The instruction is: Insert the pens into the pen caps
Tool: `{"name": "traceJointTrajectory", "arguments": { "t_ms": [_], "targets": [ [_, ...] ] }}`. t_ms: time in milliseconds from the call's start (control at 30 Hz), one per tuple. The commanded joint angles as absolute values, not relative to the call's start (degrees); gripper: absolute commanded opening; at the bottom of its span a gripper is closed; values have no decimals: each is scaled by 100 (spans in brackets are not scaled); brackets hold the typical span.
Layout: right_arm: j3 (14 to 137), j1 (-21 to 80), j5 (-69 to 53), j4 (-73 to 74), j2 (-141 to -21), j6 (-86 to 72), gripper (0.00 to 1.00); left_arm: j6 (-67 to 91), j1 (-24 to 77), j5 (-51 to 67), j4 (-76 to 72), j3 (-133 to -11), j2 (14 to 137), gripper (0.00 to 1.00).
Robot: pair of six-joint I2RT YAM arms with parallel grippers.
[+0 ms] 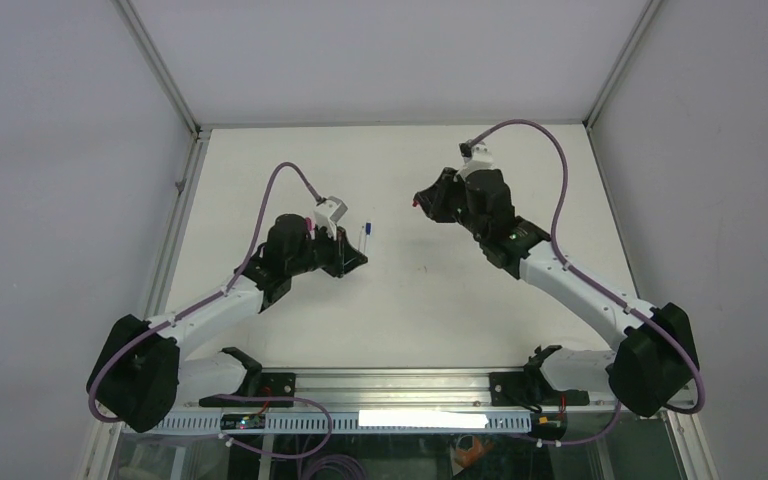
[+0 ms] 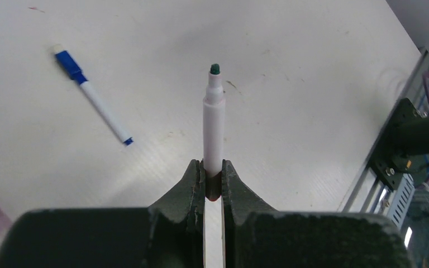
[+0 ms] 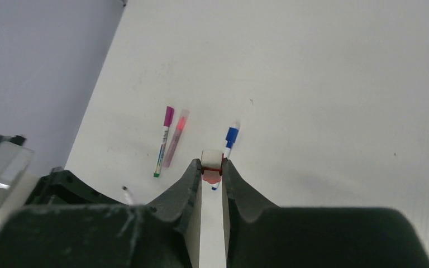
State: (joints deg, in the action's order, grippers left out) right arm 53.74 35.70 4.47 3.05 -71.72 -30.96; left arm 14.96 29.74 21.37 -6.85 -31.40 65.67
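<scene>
The left pincer [image 2: 213,167] is clamped tight on the rear of a white pen [image 2: 214,128]. The pen's bare dark green tip points to 12 o'clock, probably offered so a cap can slide on. The right pincer [image 3: 212,166] is nearly closed, pinching a small red cap [image 3: 212,176] at its tips, likely meant for that tip. On the table [image 2: 313,67], a blue-capped pen [image 2: 92,95] lies at 10 o'clock of the held pen. A magenta-capped pen [image 3: 164,140] and a pink pen [image 3: 176,138] lie side by side.

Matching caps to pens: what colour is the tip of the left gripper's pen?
The pen tip is dark green, clearest in the left wrist view.
</scene>
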Motion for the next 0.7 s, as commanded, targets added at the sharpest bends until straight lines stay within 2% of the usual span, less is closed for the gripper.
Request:
{"name": "traceJointTrajectory", "arguments": {
  "t_ms": [0, 133, 367, 667],
  "targets": [
    [5318, 3560, 107, -717, -6929, -2341, 0, 1431, 3371, 2629, -1189, -3471, 6837, 0],
    [5082, 3555, -61, -1316, -6783, -2654, 0, 1465, 3624, 2600, -1385, -3515, 6972, 0],
    [5067, 3604, -959, -1536, -6847, -3021, 0, 1450, 3734, 2562, -1401, -3636, 7048, 0],
    [5217, 3989, -1494, -992, -6901, -3039, 0, 1438, 3744, 2411, -1353, -3718, 7056, 0]
  ]
}}
